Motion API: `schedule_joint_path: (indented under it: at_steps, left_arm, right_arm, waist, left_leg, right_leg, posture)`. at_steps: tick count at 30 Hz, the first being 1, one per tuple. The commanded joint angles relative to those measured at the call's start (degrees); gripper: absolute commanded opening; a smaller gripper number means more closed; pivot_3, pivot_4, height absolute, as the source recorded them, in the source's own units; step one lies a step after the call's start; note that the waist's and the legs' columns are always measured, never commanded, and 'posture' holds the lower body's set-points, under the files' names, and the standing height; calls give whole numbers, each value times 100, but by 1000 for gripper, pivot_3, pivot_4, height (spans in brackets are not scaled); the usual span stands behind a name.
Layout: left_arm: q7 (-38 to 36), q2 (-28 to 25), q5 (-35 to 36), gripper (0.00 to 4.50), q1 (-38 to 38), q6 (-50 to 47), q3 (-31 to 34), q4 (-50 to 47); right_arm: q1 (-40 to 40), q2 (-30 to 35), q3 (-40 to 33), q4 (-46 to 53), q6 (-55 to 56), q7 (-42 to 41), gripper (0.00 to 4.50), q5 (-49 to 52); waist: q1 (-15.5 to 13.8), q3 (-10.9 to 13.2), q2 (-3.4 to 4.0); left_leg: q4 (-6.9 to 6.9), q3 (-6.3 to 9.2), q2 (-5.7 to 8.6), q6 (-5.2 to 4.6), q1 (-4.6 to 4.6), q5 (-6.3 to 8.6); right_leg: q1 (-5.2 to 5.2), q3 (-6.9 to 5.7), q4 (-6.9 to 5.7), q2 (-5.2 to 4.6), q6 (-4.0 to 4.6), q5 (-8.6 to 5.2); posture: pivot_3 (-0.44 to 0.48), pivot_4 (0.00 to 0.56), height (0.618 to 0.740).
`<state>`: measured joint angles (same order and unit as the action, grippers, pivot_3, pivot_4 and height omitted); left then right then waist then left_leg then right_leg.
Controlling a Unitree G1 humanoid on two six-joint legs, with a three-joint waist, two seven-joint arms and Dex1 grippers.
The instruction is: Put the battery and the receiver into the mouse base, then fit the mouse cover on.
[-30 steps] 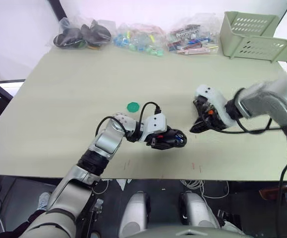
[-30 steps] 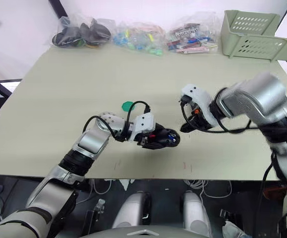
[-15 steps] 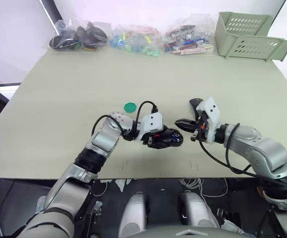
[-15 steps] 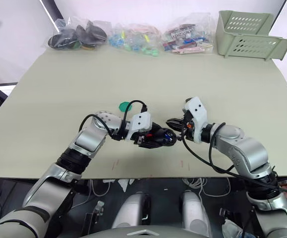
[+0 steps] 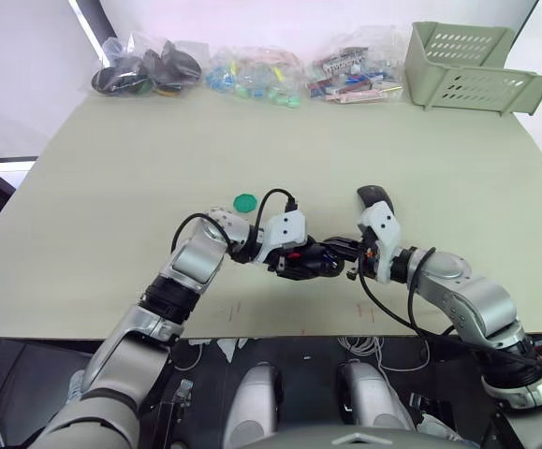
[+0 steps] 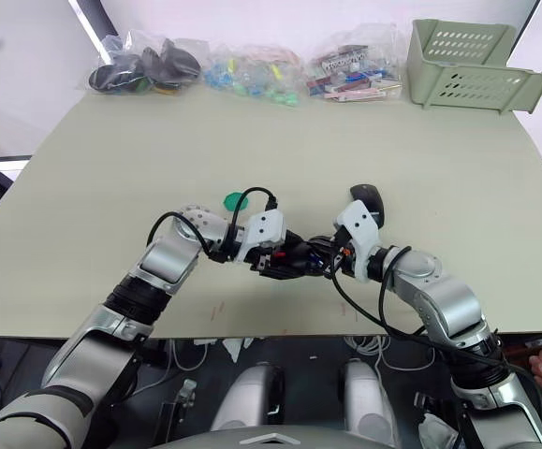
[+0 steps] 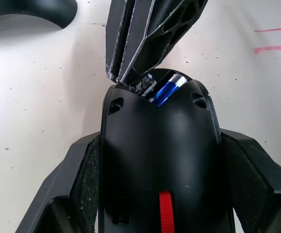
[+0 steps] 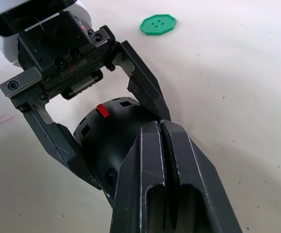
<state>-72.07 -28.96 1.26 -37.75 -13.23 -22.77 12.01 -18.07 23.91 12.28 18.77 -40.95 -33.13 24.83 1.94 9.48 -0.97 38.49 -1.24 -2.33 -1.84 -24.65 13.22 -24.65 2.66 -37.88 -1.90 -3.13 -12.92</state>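
The left tool (image 5: pixel 310 260) sat near the centre of the left eye frame, low over the surface (image 5: pixel 139 178). Its two fingers (image 7: pixel 84 179) were clamped on either flank of the mouse base (image 7: pixel 159 145), holding it just above the surface. In the left wrist view the battery (image 7: pixel 168 89) lay inside the far end of the base, its blue body and silver end visible at the rim.

The right tool (image 5: pixel 338 249) met the mouse base from the right side of the frame. Its fingers (image 8: pixel 167 174) were pressed together, with no gap visible between them, and their tips rested at the edge of the base beside the battery. Whether anything was pinched between them could not be determined.

The mouse cover (image 5: pixel 374 196) lay on the surface just above and right of the right tool, apart from the base. A green disc (image 5: pixel 245 201) lay on the surface up and left of the left tool. Clear bags of parts (image 5: pixel 252 70) and a pale green basket (image 5: pixel 472 56) stood along the top edge of the frame.
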Motion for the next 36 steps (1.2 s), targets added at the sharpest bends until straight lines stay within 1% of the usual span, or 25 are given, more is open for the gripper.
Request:
schedule_joint_path:
  at_steps: [1,14,25,29,31,33,36]
  left_arm:
    - [7,-61,-93,2914,-36,-17,-18,59]
    - [17,-94,-90,2914,-18,-27,-4,46]
    - [38,-90,-104,2914,-36,-13,-4,112]
    - [60,-74,-107,2914,-27,-18,-14,131]
    - [70,-65,-103,2914,-28,-19,-16,146]
    - [90,-49,-105,2914,-22,-20,-23,156]
    - [113,-32,-104,2914,-15,-17,-29,168]
  right_arm:
    - [80,-7,-172,45,160,-20,75,-31]
    - [333,-29,-134,-212,341,-69,75,-232]
    - [608,-34,225,-459,519,-87,75,-621]
    - [670,-20,435,-837,585,-71,75,-902]
    - [647,-25,519,-1026,549,-56,75,-1013]
    - [623,-9,572,-1156,476,-10,75,-1114]
    - [618,28,575,-1172,551,-111,75,-1135]
  waist:
    - [-1,0,0]
    - [-1,0,0]
    - [4,-3,-4]
    - [15,-6,-7]
    - [27,-6,-9]
    - [38,-14,-18]
    - [37,-37,-34]
  left_leg:
    - [0,-1,0,0,0,0]
    - [0,-2,0,0,0,0]
    - [0,-2,0,0,9,0]
    - [0,-2,0,0,29,0]
    - [-2,-2,0,0,56,0]
    - [-8,-3,-1,0,102,1]
    - [-7,0,-2,0,109,1]
  right_leg:
    - [0,1,1,0,1,1]
    - [0,2,0,0,0,0]
    - [6,2,-1,0,0,0]
    - [25,3,-1,0,-9,-6]
    - [51,3,1,0,-11,-10]
    - [96,3,7,0,2,-28]
    - [98,3,3,0,4,-28]
  posture:
    - [0,150,740]
    - [0,150,740]
    - [0,150,740]
    - [0,150,740]
    - [0,150,740]
    - [0,150,740]
    - [0,150,740]
